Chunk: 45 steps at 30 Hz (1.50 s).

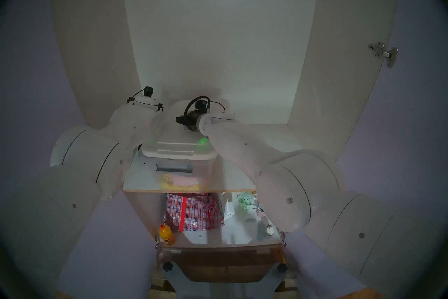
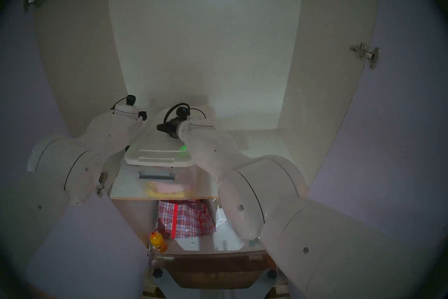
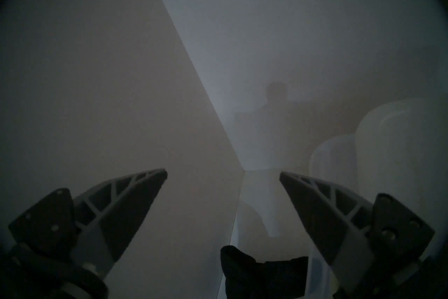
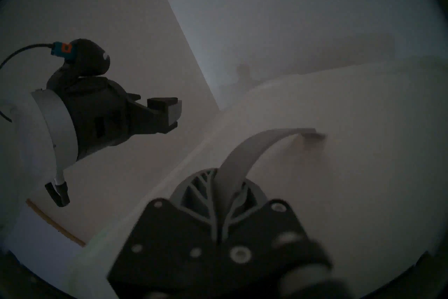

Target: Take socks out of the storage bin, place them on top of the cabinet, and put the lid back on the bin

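Observation:
The white lid [image 1: 179,145] lies over the clear storage bin [image 1: 203,170], which stands on the cabinet shelf [image 1: 138,179]. I cannot tell whether the lid is fully seated. My right gripper [image 1: 180,120] is shut on the lid's grey handle [image 4: 254,145], seen close in the right wrist view [image 4: 223,182]. My left gripper [image 3: 223,172] is open and empty, just left of the bin by the cabinet's left wall [image 3: 97,72]. It also shows in the right wrist view [image 4: 169,111]. A black sock [image 3: 261,271] lies on the shelf under the left gripper. Other socks are hidden.
Pink and yellow cloths [image 1: 179,182] show through the bin's front under its grey latch bar [image 1: 174,167]. On the lower shelf are a red plaid bag [image 1: 194,211], an orange bottle [image 1: 166,234] and small items. The lilac doors [image 1: 400,121] stand open on both sides.

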{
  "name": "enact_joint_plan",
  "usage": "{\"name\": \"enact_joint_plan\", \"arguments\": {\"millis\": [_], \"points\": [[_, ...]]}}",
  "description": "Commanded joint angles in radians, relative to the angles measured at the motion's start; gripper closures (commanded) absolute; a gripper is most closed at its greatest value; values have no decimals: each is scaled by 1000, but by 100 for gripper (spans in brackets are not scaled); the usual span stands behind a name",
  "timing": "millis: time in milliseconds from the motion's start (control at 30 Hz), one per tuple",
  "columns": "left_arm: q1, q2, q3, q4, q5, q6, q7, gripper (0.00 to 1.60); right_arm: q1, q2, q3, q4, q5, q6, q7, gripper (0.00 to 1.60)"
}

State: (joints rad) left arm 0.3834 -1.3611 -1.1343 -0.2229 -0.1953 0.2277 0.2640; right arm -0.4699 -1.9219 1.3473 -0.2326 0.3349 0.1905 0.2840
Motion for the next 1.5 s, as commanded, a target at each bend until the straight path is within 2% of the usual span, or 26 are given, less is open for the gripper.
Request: {"name": "enact_joint_plan", "arguments": {"millis": [0, 167, 267, 500, 767, 967, 1100, 1167, 1300, 1467], "points": [[-39, 2, 1, -25, 3, -13, -1, 0, 12, -24, -9, 15, -3, -51, 43, 160], [-39, 2, 1, -25, 3, -12, -1, 0, 0, -41, 3, 35, 9, -63, 48, 160], [-39, 2, 1, -25, 3, -12, -1, 0, 0, -46, 19, 40, 21, -81, 22, 160], [-39, 2, 1, -24, 3, -12, -1, 0, 30, -32, 66, 46, 42, -68, 15, 160], [-39, 2, 1, -24, 3, -11, 0, 0, 37, -41, 56, 53, 30, -73, 36, 160], [-39, 2, 1, -24, 3, -11, 0, 0, 39, -54, 102, 56, 66, -68, 18, 160], [-39, 2, 1, -24, 3, -11, 0, 0, 39, -57, 124, 66, 61, -69, 10, 160], [-39, 2, 1, -24, 3, -11, 0, 0, 39, -61, 152, 74, 85, -46, 6, 160], [-39, 2, 1, -24, 3, -11, 0, 0, 36, -64, 138, 73, 52, -74, 12, 160], [-39, 2, 1, -24, 3, -11, 0, 0, 38, -69, 113, 72, 30, -68, 48, 160]]}}
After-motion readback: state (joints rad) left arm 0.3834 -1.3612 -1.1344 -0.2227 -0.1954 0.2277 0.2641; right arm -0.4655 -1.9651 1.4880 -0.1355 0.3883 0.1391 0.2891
